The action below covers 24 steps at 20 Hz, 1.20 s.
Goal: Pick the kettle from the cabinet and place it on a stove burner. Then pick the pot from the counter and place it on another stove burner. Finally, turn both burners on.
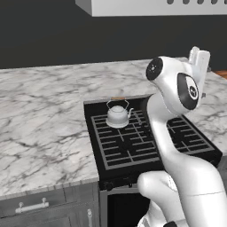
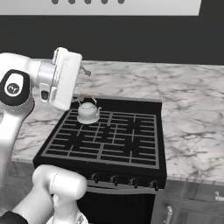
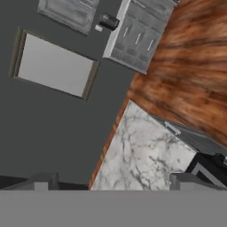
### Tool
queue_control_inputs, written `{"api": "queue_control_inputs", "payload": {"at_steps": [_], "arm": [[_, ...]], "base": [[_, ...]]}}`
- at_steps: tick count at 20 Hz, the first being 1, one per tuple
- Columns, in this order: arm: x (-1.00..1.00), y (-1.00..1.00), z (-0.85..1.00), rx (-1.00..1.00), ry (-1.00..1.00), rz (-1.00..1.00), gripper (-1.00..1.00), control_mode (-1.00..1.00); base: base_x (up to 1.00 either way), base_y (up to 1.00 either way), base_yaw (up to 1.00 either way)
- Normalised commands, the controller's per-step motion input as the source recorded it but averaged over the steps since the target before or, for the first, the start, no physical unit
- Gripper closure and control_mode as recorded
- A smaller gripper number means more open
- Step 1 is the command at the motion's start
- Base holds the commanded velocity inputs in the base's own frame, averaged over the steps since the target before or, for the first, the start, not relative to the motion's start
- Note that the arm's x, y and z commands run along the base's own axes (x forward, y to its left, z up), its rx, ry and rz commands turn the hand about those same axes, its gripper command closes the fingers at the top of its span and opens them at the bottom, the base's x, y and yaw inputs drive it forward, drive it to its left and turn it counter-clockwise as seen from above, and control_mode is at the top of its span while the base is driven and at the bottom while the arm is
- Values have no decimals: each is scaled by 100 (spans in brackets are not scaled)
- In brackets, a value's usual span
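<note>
No writing can be read anywhere. Left of the black cooktop [image 1: 150, 137] spreads the marble bench [image 1: 44, 119]. The kettle [image 1: 118, 114] stands upright on the cooktop's rear left burner grate [image 1: 116, 128]; what it holds cannot be seen. The claw [image 3: 111, 179] rises above the cooktop's right side, fingertips apart, holding nothing.

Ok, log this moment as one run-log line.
kettle: on rear-left stove burner, upright | pot: not yet on stove | pincer: raised off stove, holding nothing, looks open | counter: marble
</note>
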Motion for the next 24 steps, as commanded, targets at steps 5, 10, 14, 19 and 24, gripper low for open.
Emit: {"api": "queue_control_inputs", "payload": {"at_steps": [5, 10, 14, 19, 24], "arm": [[-6, -27, -2, 8, -12, 0, -100, -100], [-1, -6, -1, 2, -2, 0, -100, -100], [-10, -3, 0, 0, -6, 0, -100, -100], [-10, -3, 0, 0, -5, 0, -100, 100], [0, 0, 0, 0, 0, 0, -100, 100]], "base": [[0, 0, 0], [0, 0, 0], [0, 0, 0], [-15, -7, 0], [-19, -20, -9]]}}
